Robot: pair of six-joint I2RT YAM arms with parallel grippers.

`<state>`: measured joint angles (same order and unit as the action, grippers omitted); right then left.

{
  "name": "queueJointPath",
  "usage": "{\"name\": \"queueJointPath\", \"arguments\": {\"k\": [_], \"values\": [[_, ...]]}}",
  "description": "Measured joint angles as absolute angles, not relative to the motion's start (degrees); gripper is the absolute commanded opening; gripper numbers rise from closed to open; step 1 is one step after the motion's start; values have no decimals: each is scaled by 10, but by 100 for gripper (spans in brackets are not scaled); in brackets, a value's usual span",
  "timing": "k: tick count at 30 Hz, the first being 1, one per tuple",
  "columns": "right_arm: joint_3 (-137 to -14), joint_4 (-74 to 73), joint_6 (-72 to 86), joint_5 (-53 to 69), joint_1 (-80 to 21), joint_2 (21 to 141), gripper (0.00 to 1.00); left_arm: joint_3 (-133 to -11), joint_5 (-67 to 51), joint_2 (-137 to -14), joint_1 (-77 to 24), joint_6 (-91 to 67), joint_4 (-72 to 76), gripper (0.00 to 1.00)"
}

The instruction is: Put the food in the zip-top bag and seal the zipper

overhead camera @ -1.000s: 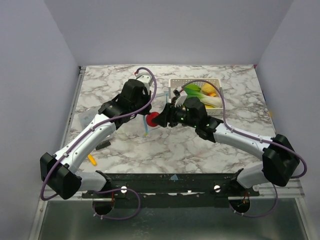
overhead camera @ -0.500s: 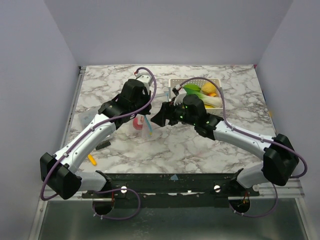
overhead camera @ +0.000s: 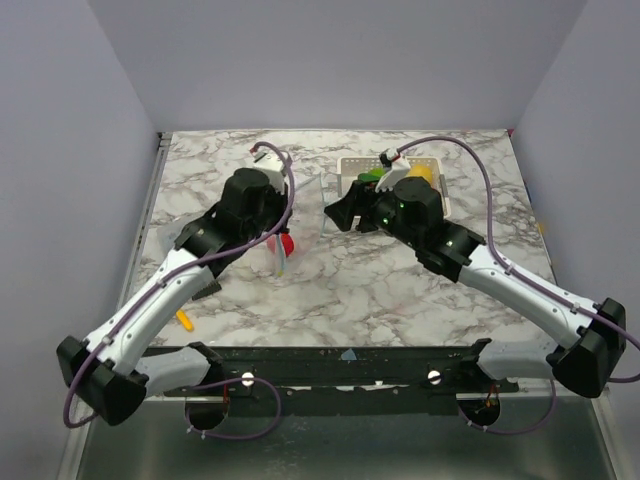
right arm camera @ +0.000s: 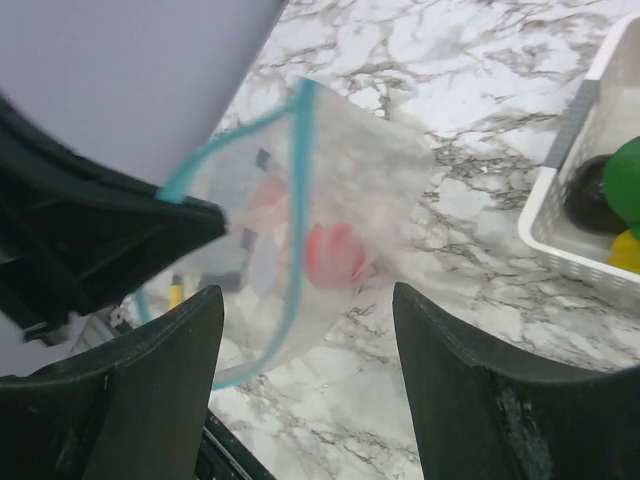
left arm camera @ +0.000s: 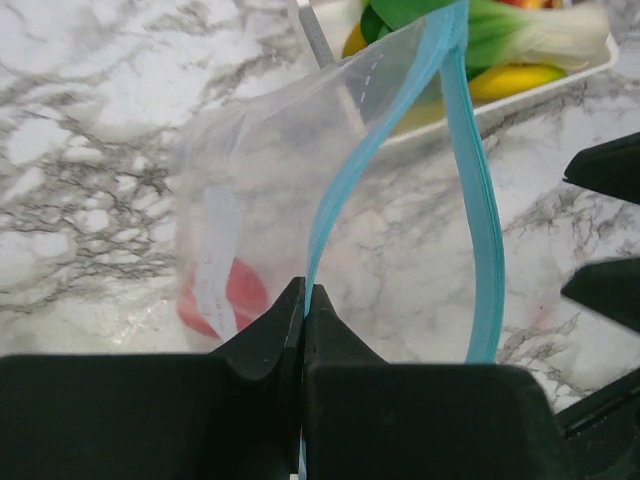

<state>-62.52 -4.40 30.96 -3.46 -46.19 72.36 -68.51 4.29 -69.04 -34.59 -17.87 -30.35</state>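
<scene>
Bag point(left arm camera: 265, 190) first: it was held up off the worktop point(overhead camera: 350, 290), just left of centre, mouth gaping. One red piece point(right arm camera: 335, 255) lay inside, down at the bottom. The zipper point(left arm camera: 480, 230) was unsealed, its two blue lips bowed well apart.

The left gripper point(left arm camera: 303, 300) was clamped tight on one lip, the strip running straight out from between the closed fingers. The other lip swung free in a wide loop on the right-hand side.

In the top view the zipper's long axis ran roughly near to far, so the open mouth faced right, toward the basket point(left arm camera: 560, 80) and the other arm.

The right gripper point(right arm camera: 305, 290) hung between bag and basket with its fingers well apart and nothing in them. From its wrist camera the bag sat just ahead and a little left, and the basket was off to its right.

The rest of the food point(left arm camera: 520, 25) was in the basket, right of and beyond the bag: green, yellow and a dark piece showed. The right arm was much the nearer to it, so the next pick looked like its job, while the left arm held the mouth open. That move would turn on carrying a piece leftward into the gap.

No brand, label or writing could be read anywhere.
</scene>
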Motion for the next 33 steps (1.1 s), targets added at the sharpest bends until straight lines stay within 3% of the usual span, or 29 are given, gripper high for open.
{"name": "queueJointPath", "arguments": {"k": [9,19,24,33], "values": [[-656,-99,283,-114,-462,667,74,-654,105,-493,-346,-187,-257,0],[-656,-141,284,-230,-458,671,75,-686,113,-727,-337,-202,-366,0],[-675,-183,289,-266,-415,709,74,-735,109,-714,-334,-204,-399,0],[-739,-202,316,-222,-230,822,74,-783,103,-679,-334,-210,-412,0]]}}
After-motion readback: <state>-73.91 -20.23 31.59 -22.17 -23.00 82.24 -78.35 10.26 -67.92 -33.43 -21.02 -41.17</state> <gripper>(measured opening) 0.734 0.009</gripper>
